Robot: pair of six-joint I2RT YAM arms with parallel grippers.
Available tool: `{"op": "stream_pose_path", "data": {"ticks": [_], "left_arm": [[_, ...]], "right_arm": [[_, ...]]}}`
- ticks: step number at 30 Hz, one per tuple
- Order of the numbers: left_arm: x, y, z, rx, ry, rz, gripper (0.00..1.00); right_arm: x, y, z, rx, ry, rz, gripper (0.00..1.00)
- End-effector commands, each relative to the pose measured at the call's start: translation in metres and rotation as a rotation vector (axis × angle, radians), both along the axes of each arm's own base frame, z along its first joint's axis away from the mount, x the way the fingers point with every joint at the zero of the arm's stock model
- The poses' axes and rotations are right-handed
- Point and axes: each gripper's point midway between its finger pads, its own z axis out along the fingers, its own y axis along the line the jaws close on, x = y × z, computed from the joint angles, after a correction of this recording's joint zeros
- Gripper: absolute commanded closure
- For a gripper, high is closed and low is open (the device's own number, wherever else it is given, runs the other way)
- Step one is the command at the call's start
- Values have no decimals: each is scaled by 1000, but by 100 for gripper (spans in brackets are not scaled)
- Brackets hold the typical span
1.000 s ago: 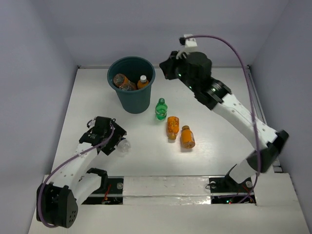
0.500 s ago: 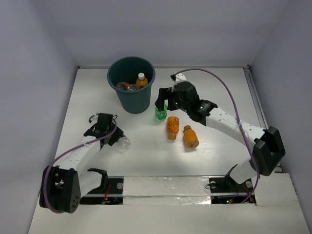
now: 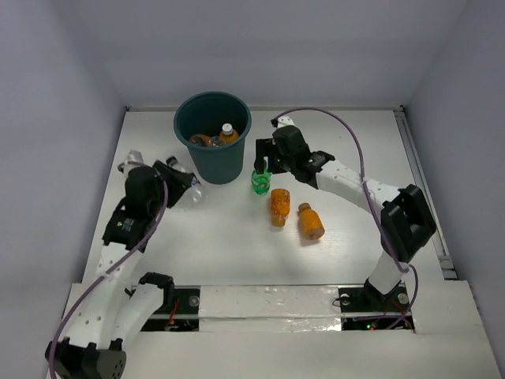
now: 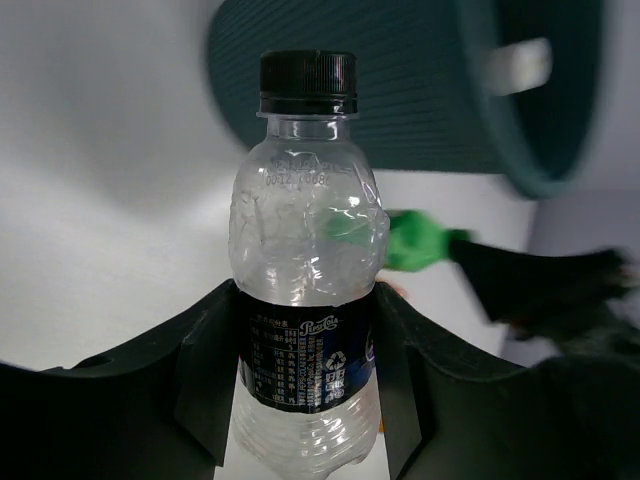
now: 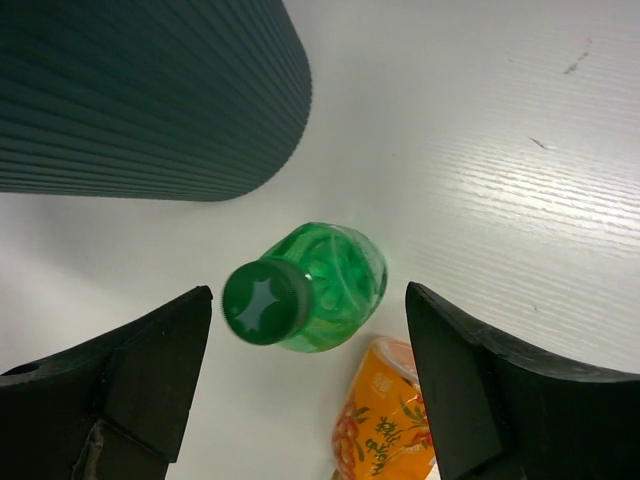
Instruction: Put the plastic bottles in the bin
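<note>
My left gripper [image 4: 305, 375] is shut on a short clear bottle [image 4: 305, 250] with a black cap and a dark label. It holds the bottle off the table, just left of the dark teal bin [image 3: 181, 118]. In the top view this left gripper [image 3: 178, 183] holds that bottle [image 3: 194, 192] near the bin's wall. An upright green bottle [image 5: 330, 285] stands between the wide-apart fingers of my open right gripper [image 5: 308, 300], which touches nothing. Two orange bottles [image 3: 278, 204] [image 3: 309, 222] lie on the table. Orange bottles [image 3: 227, 133] lie inside the bin.
The bin's ribbed wall [image 5: 150, 90] stands close behind the green bottle [image 3: 259, 183] and the right gripper [image 3: 261, 167]. One orange bottle [image 5: 385, 425] lies right beside the green one. White walls enclose the table on three sides.
My left gripper shut on the clear bottle on the table and carried it up toward the bin. My right arm came down from beside the bin and opened around the green bottle.
</note>
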Motion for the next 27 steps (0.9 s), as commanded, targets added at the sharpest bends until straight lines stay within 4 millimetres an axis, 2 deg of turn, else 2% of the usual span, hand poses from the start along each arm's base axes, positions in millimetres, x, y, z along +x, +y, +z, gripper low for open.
{"op": "stream_pose_path", "data": {"ticks": [1, 2, 4, 5, 6, 7, 8, 9, 10, 11, 12, 13, 14, 15, 16, 17, 19, 23, 27], "left_arm": [[15, -2, 94, -26, -214, -11, 73], [18, -2, 134, -20, -297, -18, 73], [33, -1, 161, 6, -332, -16, 73], [35, 2, 201, 17, -412, -6, 73], [41, 5, 214, 59, -437, -5, 73], [56, 6, 218, 88, -425, 6, 73], [59, 11, 252, 103, -493, 31, 73], [66, 12, 259, 133, -505, 33, 73], [87, 9, 256, 146, -488, 34, 73], [91, 9, 275, 145, -528, 36, 73], [102, 6, 275, 153, -521, 30, 72], [124, 2, 262, 169, -488, 23, 72], [132, 1, 267, 172, -496, 22, 72], [142, 0, 262, 184, -485, 22, 72], [160, -6, 245, 206, -446, 14, 72], [169, -2, 242, 232, -439, 32, 72], [189, -5, 222, 259, -399, 26, 72], [211, -10, 194, 302, -349, 17, 70], [224, -18, 172, 316, -317, -9, 66]], "right_arm": [[15, -2, 19, 3, -48, -38, 18], [16, -1, 18, 0, -49, -36, 19], [19, 0, 18, -7, -57, -37, 21], [21, 1, 17, -12, -58, -35, 24], [20, -1, 13, -30, -51, -35, 25], [22, -1, 14, -31, -52, -37, 26], [22, -1, 11, -37, -48, -38, 29], [22, -1, 11, -38, -47, -38, 30], [21, -2, 11, -37, -46, -38, 31], [21, -2, 9, -40, -43, -38, 33], [20, -2, 10, -35, -42, -37, 34], [19, -2, 8, -36, -35, -38, 35], [19, -1, 9, -33, -33, -31, 36], [18, -1, 7, -36, -26, -33, 36], [19, -1, 7, -37, -27, -35, 36], [19, -3, 6, -44, -29, -45, 41], [20, -5, 8, -53, -36, -51, 46], [22, -10, 17, -68, -58, -66, 64], [21, -16, 30, -70, -76, -83, 72]]}}
